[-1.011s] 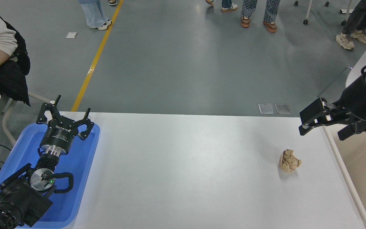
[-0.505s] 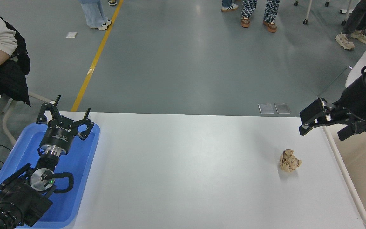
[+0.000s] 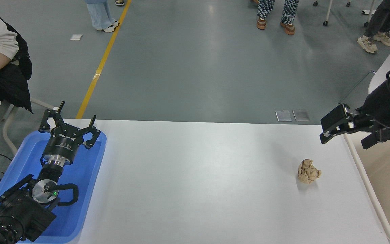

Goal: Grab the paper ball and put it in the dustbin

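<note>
Task unstarted: my right gripper (image 3: 332, 130) empty, finger spread unclear, hovering above table. Paper ball (image 3: 309, 171) on table just below-left; dustbin (image 3: 367, 189) beside me, right. Grasp, transfer remain.

Lab hall: grey floor (image 3: 188, 67), yellow line (image 3: 102, 62), onlookers' feet (image 3: 275, 25).

Tan-brown paper ball (image 3: 309, 171) on white table (image 3: 195, 183) – cream dustbin (image 3: 389, 183), bright blue tray (image 3: 80, 179), yellow floor line (image 3: 105, 57)
</note>
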You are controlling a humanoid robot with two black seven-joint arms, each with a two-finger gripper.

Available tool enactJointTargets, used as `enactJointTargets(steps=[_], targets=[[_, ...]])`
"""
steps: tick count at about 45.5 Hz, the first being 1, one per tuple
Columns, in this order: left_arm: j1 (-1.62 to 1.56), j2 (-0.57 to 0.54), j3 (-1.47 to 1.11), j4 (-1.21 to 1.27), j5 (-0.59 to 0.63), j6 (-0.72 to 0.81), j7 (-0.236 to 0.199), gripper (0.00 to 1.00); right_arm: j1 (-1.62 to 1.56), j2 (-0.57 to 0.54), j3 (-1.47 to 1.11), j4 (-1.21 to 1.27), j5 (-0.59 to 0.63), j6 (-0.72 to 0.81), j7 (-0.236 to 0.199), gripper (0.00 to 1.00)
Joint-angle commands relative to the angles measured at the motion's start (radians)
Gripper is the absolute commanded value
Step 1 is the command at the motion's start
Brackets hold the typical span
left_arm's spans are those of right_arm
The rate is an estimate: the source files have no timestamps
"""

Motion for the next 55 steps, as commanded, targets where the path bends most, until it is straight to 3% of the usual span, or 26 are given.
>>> enactJointTargets(steps=[1, 12, 32, 55], targets=[[0.000, 0.000, 0.000, 0.000, 0.001, 0.000, 0.000, 1.00, -0.023, -0.006, 0.000, -0.025, -0.002, 0.000, 0.000, 1.00], [0.000, 0.000, 0.000, 0.000, 0.001, 0.000, 0.000, 1.00, -0.066, -0.006, 0.058, -0.108, 0.053, 0.000, 0.002, 1.00], [0.000, 0.000, 0.000, 0.000, 0.001, 0.000, 0.000, 1.00, -0.182, -0.004, 0.032, -0.234, 0.036, -0.005, 0.002, 1.00], [0.000, 0.000, 0.000, 0.000, 0.001, 0.000, 0.000, 1.00, -0.685, 0.063, 0.168, -0.553, -0.037, -0.555, 0.002, 1.00]])
